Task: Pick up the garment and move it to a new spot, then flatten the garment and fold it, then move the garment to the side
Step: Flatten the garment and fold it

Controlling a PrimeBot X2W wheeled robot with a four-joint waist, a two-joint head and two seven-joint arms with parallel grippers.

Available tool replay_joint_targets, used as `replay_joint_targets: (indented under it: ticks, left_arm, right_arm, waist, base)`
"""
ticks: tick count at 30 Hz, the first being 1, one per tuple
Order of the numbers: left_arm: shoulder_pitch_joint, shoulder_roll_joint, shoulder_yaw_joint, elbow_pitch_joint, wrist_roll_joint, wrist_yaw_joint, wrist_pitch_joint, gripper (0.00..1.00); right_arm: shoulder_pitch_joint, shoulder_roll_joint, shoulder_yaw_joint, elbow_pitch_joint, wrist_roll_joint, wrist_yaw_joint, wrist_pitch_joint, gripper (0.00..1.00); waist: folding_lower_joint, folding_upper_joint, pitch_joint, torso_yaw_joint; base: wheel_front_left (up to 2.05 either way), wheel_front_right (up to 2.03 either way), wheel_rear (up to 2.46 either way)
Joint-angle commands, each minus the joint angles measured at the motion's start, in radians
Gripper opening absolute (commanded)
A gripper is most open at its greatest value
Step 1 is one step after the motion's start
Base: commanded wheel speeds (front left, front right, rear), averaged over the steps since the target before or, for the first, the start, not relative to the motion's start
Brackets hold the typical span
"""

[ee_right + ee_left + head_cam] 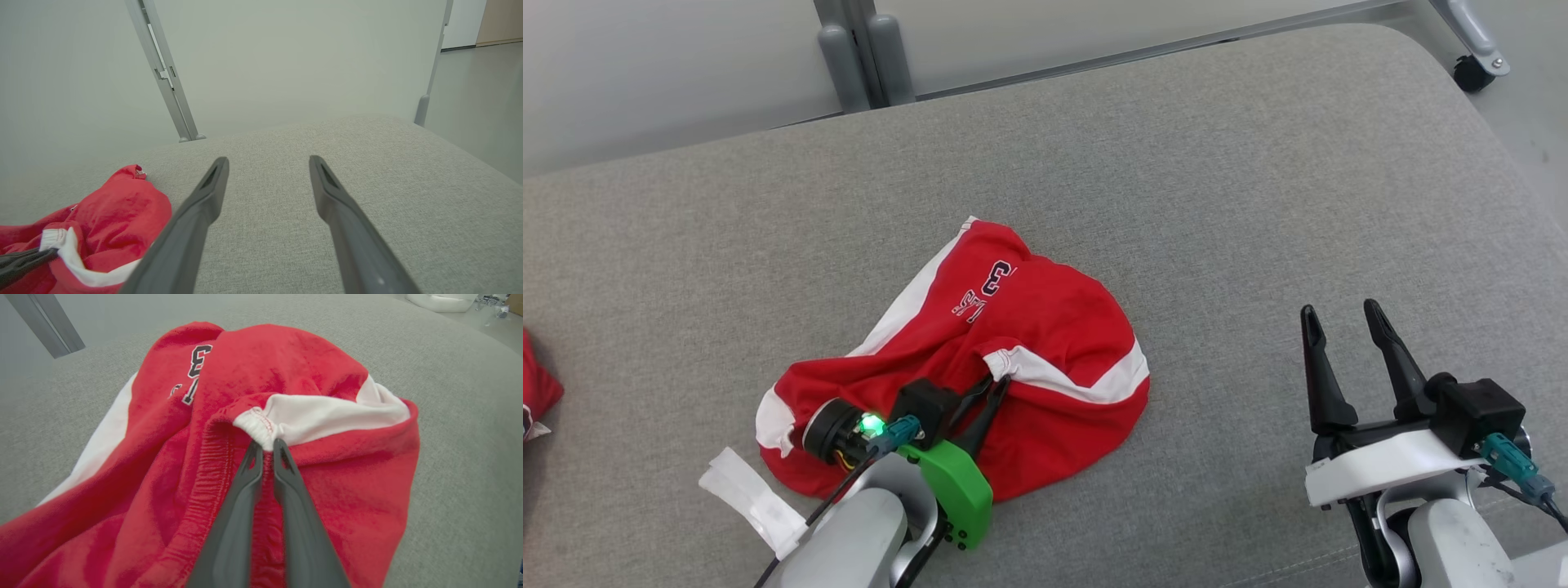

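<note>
Fabric at the white hem (pixel 261 428) of the red garment (pixel 1045 327) on the grey cushion (pixel 1258 163) was clamped by the left gripper (pixel 999 382), seemingly for lifting, while the right gripper (pixel 1342 312) was held open, well apart.

- A red fleecy garment (pixel 1054 327) with white side panels lies crumpled in a loose heap on the grey woven cushion (pixel 1217 180), toward its near left part.
- Dark, white-edged lettering (pixel 984 290) that includes a "3" faces up on the far fold.
- A white gathered hem (pixel 261 428) with red stitching, perhaps a cuff, sits bunched on top of the red folds.
</note>
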Motion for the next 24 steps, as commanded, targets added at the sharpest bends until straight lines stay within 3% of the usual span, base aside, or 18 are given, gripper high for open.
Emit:
replay_joint_targets:
  ticks: [1,11,24]
  left_arm:
    - [-0.021,0.002,0.0,0.004,-0.016,-0.002,-0.013,0.0]
    - [-0.018,0.019,0.043,-0.045,-0.021,0.027,-0.052,0.0]
    - [0.225,0.145,0.105,-0.289,-0.053,0.121,-0.047,0.0]
  right_arm:
    - [-0.006,0.001,-0.003,-0.001,-0.005,-0.001,0.0,1.0]
    - [0.021,-0.003,-0.016,-0.005,-0.008,-0.001,0.0,1.0]
    - [0.034,-0.009,-0.013,0.014,-0.006,-0.001,0.0,1.0]
  waist:
    - [0.0,0.0,-0.001,0.004]
    - [0.0,0.0,-0.025,0.107]
    - [0.0,0.0,-0.055,0.268]
  base:
    - [0.0,0.0,0.0]
    - [0.0,0.0,0.0]
    - [0.0,0.0,0.0]
